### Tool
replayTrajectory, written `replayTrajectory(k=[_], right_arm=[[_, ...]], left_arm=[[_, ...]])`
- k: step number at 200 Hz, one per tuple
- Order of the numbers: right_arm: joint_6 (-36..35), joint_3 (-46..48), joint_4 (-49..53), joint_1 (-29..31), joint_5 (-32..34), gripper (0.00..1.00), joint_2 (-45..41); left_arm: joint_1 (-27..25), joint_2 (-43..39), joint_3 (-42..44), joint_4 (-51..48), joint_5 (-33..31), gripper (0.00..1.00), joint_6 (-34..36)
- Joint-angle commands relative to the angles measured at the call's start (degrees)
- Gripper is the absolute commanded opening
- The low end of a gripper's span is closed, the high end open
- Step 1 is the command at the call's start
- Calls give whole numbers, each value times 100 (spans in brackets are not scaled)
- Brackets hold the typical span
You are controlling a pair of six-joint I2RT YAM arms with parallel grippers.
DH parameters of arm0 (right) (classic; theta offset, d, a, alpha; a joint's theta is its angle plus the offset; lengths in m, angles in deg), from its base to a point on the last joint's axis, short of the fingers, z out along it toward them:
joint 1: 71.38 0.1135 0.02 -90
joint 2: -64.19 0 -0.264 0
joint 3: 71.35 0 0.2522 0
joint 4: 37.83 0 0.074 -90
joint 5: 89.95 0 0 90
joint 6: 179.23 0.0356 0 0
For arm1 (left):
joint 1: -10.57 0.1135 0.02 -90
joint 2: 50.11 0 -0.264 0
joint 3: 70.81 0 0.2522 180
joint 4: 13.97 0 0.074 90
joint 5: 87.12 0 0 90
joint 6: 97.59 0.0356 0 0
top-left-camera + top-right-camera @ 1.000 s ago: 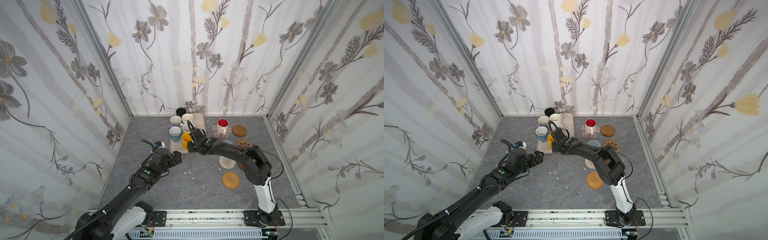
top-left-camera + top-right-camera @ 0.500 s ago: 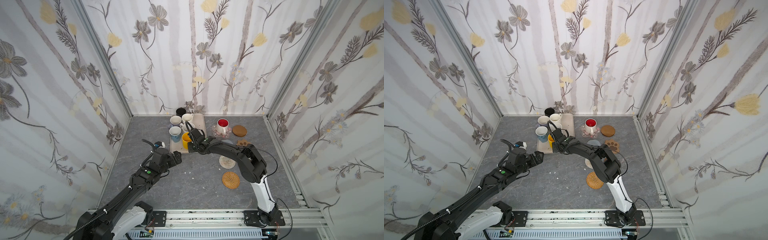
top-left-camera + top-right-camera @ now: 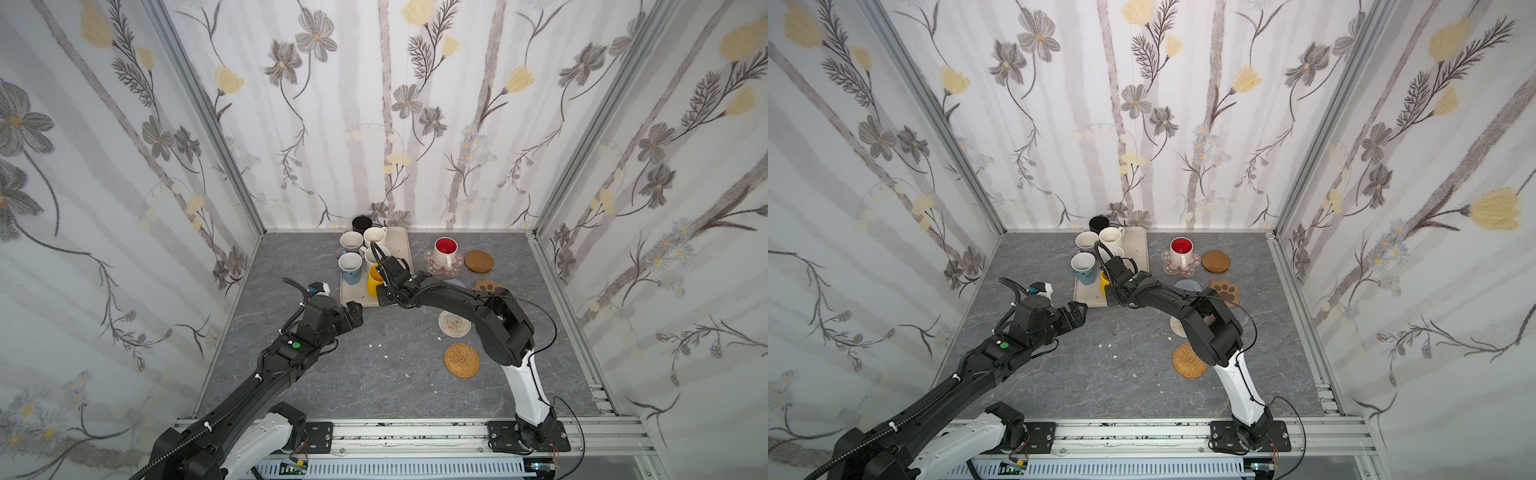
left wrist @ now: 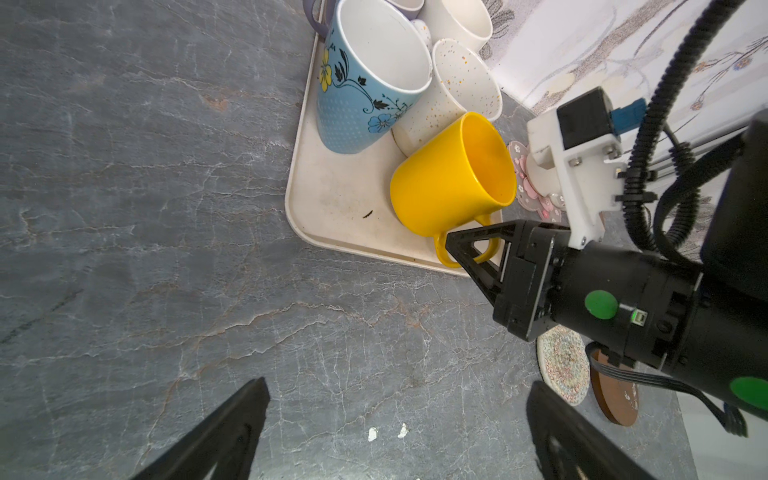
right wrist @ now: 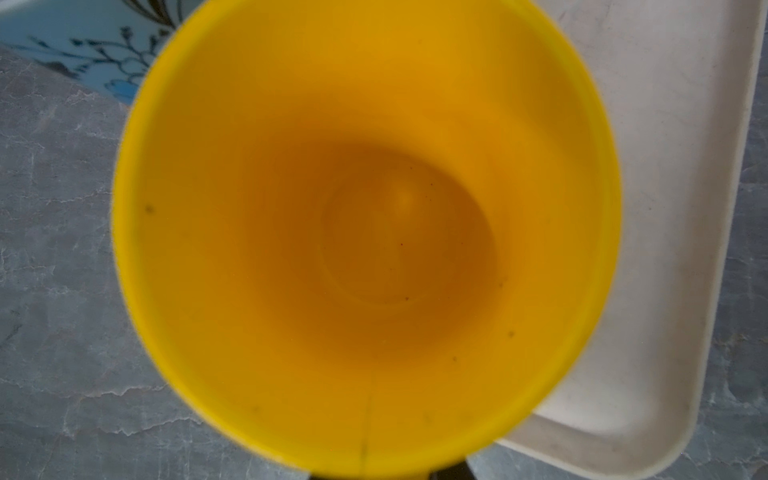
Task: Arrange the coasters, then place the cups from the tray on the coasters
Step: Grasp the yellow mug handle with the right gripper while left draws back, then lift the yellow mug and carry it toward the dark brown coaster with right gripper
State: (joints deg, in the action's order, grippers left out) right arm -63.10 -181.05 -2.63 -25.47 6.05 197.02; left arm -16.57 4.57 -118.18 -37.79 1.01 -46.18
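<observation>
The yellow cup (image 3: pixel 374 280) sits on the tray (image 3: pixel 401 245) at its lower right corner, close to the middle of both top views. In the right wrist view its open mouth fills most of the frame. The right gripper (image 4: pixel 461 253) is clamped on the cup's handle, which points off the tray edge towards the lower part of the top views.

Just left of the yellow cup stands the pale blue patterned cup (image 3: pixel 350 268), and directly above it the speckled cream cup (image 4: pixel 457 83). Higher on the tray are the lavender cup (image 3: pixel 351 241), the plain cream cup (image 3: pixel 375 236) and the black cup (image 3: pixel 361 223) against the back wall.

To the right of the tray, the white cup with red inside (image 3: pixel 445 249) stands on the clear pink-flower coaster (image 3: pixel 454 271). A brown disc (image 3: pixel 478 262) lies beside it, with the paw coaster (image 3: pixel 487 286) below. The grey-blue woven coaster (image 3: pixel 1187 286) shows partly behind the right arm. The beige woven coaster (image 3: pixel 453 324) and the tan rattan coaster (image 3: pixel 461 360) lie lower right.

The left gripper (image 4: pixel 397 382) hangs over the grey tabletop (image 3: pixel 374 374) below the tray, its jaws spread wide and holding nothing.
</observation>
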Motion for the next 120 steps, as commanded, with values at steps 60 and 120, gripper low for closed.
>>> replayTrajectory(k=[60,120], right_arm=[[-265,525,-458,6,72,0,-982],[-345,1410,-636,-62,226,0,-1998]], left_arm=[[-177,-51,-176,0,5,100,19],[-750,22,-413,-83,-369,100,-209]])
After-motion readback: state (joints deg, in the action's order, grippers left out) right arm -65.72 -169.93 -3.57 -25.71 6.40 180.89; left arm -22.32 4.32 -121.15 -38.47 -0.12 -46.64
